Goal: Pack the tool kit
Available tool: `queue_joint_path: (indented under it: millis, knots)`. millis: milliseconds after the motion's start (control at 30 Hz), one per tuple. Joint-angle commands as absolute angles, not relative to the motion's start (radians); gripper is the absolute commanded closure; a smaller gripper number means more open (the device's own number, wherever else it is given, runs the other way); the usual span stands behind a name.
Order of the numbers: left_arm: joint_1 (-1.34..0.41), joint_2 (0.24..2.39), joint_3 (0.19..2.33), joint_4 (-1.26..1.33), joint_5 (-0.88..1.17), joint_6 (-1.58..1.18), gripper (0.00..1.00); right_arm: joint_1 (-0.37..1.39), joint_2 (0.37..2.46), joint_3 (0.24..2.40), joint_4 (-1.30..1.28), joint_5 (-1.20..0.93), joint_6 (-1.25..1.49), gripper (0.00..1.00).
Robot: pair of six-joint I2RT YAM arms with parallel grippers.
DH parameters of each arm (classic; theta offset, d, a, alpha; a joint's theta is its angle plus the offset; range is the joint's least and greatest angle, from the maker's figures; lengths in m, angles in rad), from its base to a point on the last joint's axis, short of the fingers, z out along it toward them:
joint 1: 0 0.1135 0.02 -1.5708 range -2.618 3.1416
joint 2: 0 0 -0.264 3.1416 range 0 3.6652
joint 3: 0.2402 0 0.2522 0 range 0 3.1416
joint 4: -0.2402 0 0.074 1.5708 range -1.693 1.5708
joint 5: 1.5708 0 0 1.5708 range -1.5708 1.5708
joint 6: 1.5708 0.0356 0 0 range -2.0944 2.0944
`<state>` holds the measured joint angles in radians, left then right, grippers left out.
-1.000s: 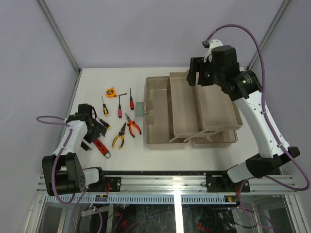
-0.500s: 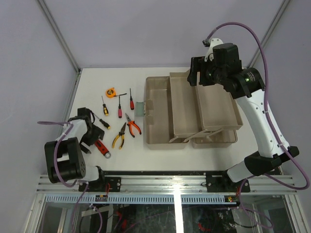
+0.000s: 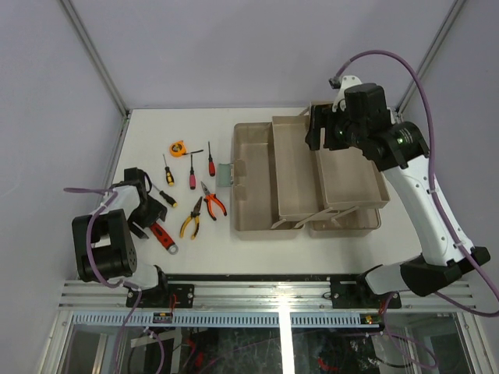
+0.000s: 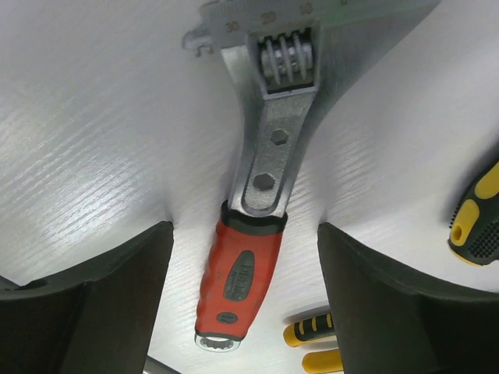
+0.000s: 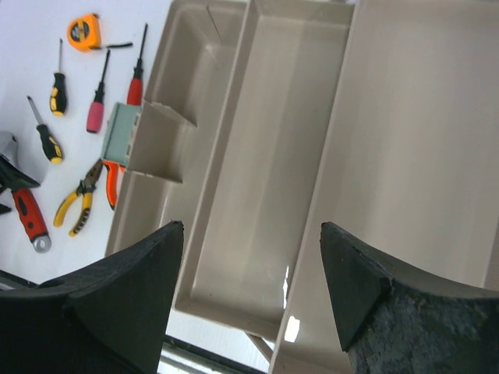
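We hold left pincer [image 4: 243,234] astride wrench [image 4: 269,148] on bench [image 4: 93,117], jaws released, no grip yet. Right pincer [image 5: 253,234] hangs released above open toolbox [image 3: 253,187]. Next we clench on red handle, lift, carry right.

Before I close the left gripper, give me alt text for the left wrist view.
A red-handled wrench lies on the white table, its handle between the open jaws of the left gripper, a gap on each side. A yellow-and-black screwdriver handle shows at the right edge, yellow plier handles at the bottom.
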<state>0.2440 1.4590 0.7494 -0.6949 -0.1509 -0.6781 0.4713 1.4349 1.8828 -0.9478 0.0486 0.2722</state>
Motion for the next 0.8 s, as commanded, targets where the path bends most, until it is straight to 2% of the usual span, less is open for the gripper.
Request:
queue_joint_path:
  millis: [0, 267, 433, 533, 600, 767]
  knots:
    - [0.246, 1.548, 0.752, -0.724, -0.135, -0.632, 0.27, 0.479, 1.335, 1.779, -0.888, 0.085, 0.278, 0.22]
    - [0.169, 1.644, 0.874, -0.786, -0.098, -0.572, 0.26, 0.479, 1.229, 1.575, -0.822, 0.093, 0.279, 0.20]
    - [0.146, 1.642, 0.869, -0.811, -0.117, -0.589, 0.30, 0.480, 1.214, 1.551, -0.823, 0.102, 0.257, 0.19]
    - [0.142, 1.609, 0.812, -0.785, -0.079, -0.614, 0.44, 0.479, 1.220, 1.564, -0.835, 0.109, 0.241, 0.18]
    - [0.141, 1.568, 0.750, -0.756, -0.074, -0.631, 0.51, 0.477, 1.226, 1.577, -0.843, 0.112, 0.236, 0.18]
    - [0.139, 1.507, 0.687, -0.717, -0.072, -0.654, 0.51, 0.477, 1.243, 1.600, -0.847, 0.102, 0.236, 0.17]
